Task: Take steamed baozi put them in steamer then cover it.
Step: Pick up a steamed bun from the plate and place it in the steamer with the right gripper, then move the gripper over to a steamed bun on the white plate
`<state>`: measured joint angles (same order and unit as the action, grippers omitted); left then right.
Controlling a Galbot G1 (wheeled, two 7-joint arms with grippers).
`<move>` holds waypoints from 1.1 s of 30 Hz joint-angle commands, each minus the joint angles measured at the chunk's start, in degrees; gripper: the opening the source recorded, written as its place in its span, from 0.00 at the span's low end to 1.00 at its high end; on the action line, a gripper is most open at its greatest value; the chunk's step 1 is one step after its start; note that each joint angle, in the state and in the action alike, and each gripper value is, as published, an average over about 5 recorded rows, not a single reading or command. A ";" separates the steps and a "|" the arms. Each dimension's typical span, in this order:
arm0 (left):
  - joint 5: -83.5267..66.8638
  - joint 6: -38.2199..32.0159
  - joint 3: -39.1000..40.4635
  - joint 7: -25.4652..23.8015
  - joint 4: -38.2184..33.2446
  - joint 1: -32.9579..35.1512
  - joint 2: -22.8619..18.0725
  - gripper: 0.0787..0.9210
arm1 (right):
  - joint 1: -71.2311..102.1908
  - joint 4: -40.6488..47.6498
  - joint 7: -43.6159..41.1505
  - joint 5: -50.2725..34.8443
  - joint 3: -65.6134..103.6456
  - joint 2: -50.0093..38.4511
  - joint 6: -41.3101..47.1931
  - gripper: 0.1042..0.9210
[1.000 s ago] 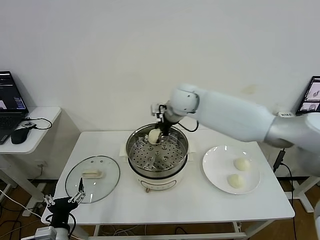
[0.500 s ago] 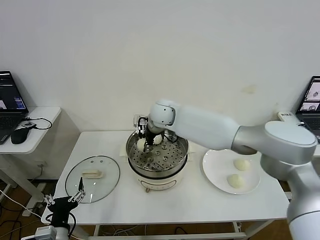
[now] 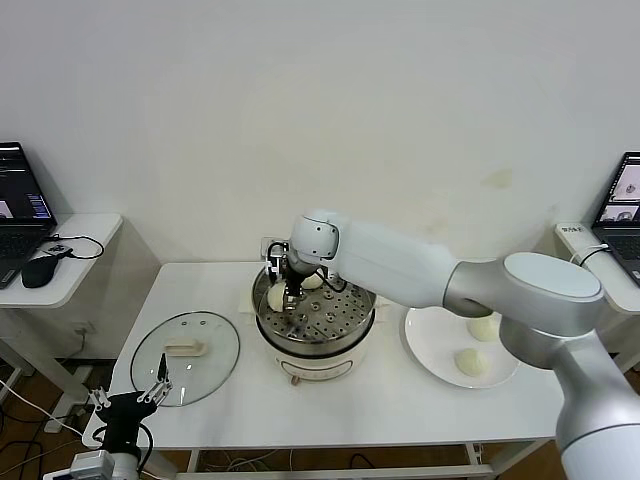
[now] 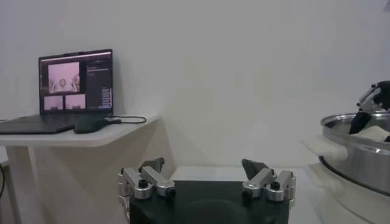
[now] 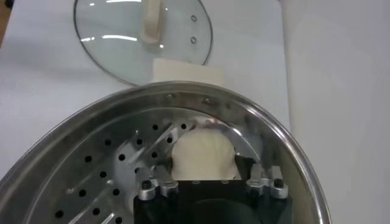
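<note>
The steamer point(image 3: 318, 352) stands mid-table, and its steel rim also shows in the right wrist view point(image 5: 91, 115). My right gripper point(image 3: 288, 296) is down inside its left side, open around a baozi point(image 5: 203, 154) that sits low on the perforated tray against the wall. A second baozi point(image 3: 313, 281) lies at the back of the tray. Two more baozi point(image 3: 484, 328) point(image 3: 469, 362) lie on the white plate point(image 3: 430, 340). The glass cover point(image 3: 185, 360) lies flat on the table to the left. My left gripper point(image 3: 130, 405) is parked open at the table's front left corner.
A side table with a laptop and mouse point(image 3: 40, 270) stands at far left, and it also shows in the left wrist view point(image 4: 76, 82). Another laptop point(image 3: 625, 195) is at far right. The wall is close behind the steamer.
My right gripper has carried the baozi from above the steamer's back rim leftwards and down into the steamer's left side. The left arm has not moved.
</note>
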<state>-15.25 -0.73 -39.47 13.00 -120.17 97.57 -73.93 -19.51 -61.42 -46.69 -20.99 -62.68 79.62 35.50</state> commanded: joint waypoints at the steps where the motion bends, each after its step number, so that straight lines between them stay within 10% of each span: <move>1: 0.08 0.05 0.02 0.02 -0.50 0.23 -0.06 0.88 | -4.32 -6.67 -6.10 0.63 -0.28 -5.75 -2.89 0.88; 19: 0.77 0.57 1.75 -0.16 -2.49 0.84 0.22 0.88 | -12.85 -30.52 -19.12 13.00 -1.69 -44.84 -14.75 0.88; 33: 1.03 0.51 1.53 -0.20 -0.95 0.88 0.77 0.88 | 15.89 -26.88 -20.57 29.93 16.83 -57.39 -23.37 0.88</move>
<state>-14.29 -0.18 -37.91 12.81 -121.53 98.29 -73.08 -19.83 -88.13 -65.53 -1.06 -57.21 32.25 17.19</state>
